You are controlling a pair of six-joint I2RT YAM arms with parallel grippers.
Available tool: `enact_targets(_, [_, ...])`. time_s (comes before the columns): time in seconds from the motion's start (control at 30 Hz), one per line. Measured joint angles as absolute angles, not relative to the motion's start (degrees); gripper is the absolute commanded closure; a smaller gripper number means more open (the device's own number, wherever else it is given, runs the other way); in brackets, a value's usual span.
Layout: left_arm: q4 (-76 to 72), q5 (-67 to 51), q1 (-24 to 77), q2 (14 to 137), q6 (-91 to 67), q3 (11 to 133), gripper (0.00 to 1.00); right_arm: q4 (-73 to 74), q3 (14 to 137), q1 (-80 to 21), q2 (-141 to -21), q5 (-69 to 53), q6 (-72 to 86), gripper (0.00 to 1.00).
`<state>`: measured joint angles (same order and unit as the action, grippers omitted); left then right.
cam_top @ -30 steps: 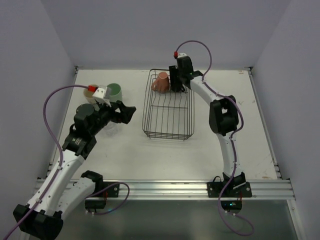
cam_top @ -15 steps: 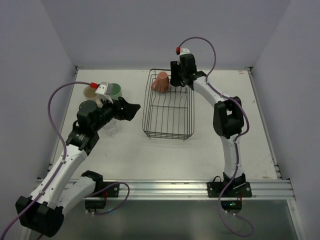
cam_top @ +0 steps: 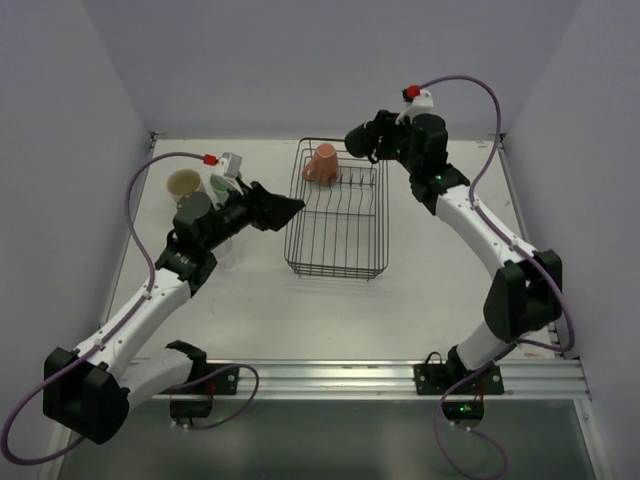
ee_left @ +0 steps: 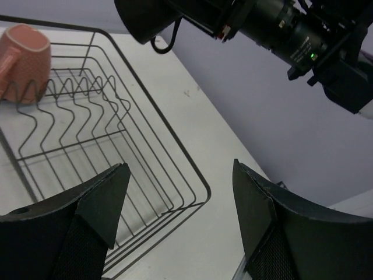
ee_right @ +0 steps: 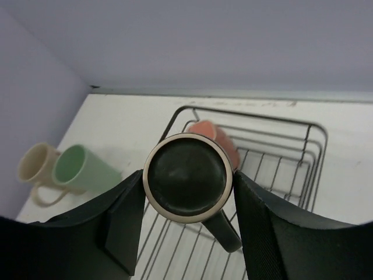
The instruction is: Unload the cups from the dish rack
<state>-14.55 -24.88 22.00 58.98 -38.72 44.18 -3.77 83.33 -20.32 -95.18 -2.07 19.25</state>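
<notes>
You see five cups: one salmon-pink mug, one black mug, one mint-green tumbler, one cream cup, one clear glass. One dish rack. Two arms.

No legible writing anywhere.
Tiny pale print on the black barrel up and right of the left claw is too small to read; nothing else shows lettering.
</notes>
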Motion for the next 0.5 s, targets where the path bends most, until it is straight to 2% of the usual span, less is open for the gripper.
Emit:
enact_targets(0.3, [-28.64,-25.34,27.9,66.5,-47.24,42.26,0.24,-22.2,54.52,-20.34,-75.5,-20.01,43.81,0.6])
enact_targets(0.5, [-35.18,-25.32,29.08,70.22,-51.75,41.34,0.27,-32.12,47.2,-20.51,-71.55,-27.2,54.74,0.59])
